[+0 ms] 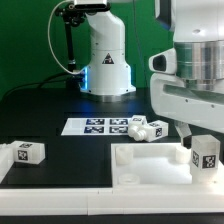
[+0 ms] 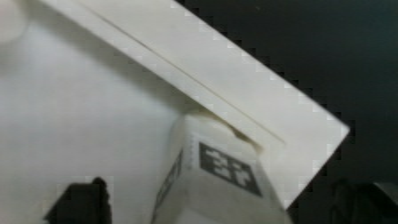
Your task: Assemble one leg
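Observation:
A leg (image 1: 206, 154), a stubby white block with a black-and-white tag, stands upright on the corner of the large white panel (image 1: 145, 168) at the exterior view's right. My gripper (image 1: 197, 135) hangs right over it. In the wrist view the leg (image 2: 221, 168) stands between my two dark fingers (image 2: 80, 203) on the panel (image 2: 89, 110). Both fingers are clearly apart from it. The gripper (image 2: 217, 206) is open around the leg. The leg's foot and the hole under it are hidden.
Two more legs (image 1: 148, 127) lie together behind the panel. Another leg (image 1: 27, 152) lies at the exterior view's left. The marker board (image 1: 98, 126) lies on the black table in front of the robot base (image 1: 105, 60).

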Available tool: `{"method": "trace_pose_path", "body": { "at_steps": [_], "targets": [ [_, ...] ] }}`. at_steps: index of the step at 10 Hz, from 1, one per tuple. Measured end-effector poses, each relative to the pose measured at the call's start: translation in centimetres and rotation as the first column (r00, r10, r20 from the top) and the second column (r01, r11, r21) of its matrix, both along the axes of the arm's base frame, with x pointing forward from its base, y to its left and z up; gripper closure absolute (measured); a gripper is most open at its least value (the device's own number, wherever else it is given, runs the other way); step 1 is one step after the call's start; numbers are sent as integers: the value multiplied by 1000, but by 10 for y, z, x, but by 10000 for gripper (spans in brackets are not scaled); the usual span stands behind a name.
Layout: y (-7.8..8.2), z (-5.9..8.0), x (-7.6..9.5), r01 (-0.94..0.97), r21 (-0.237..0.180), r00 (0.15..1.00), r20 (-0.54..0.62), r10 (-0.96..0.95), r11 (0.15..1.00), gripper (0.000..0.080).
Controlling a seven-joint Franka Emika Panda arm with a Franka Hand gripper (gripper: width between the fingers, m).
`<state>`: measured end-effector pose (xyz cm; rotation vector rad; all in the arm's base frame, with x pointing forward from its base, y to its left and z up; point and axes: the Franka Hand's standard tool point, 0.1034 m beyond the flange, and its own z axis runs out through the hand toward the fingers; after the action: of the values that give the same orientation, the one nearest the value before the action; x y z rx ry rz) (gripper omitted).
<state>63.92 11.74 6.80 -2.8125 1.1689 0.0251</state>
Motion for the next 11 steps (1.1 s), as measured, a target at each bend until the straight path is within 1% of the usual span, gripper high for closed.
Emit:
{"method": "trace_pose_path", "body": {
  "at_steps": [1, 4, 5, 6, 7, 8, 9, 10, 11],
  "targets": [
    [-1, 0, 0, -28, -2, 1000, 4, 28, 1000, 157],
    [-2, 0, 1, -221, -11, 975, 22, 221, 975, 150],
    [-5, 1, 4, -548, -59, 834, 47, 550, 835, 150],
    [-6, 2, 5, -604, -65, 793, 57, 607, 795, 150],
    [-5, 2, 5, -560, -60, 825, 56, 563, 826, 150],
    [-5, 2, 5, -545, -59, 835, 55, 548, 836, 240],
    [-5, 2, 5, -509, -55, 857, 54, 512, 859, 427],
    [-5, 2, 5, -455, -51, 888, 51, 457, 889, 427],
    [-5, 1, 5, -381, -45, 923, 47, 383, 924, 515]
  ]
}}
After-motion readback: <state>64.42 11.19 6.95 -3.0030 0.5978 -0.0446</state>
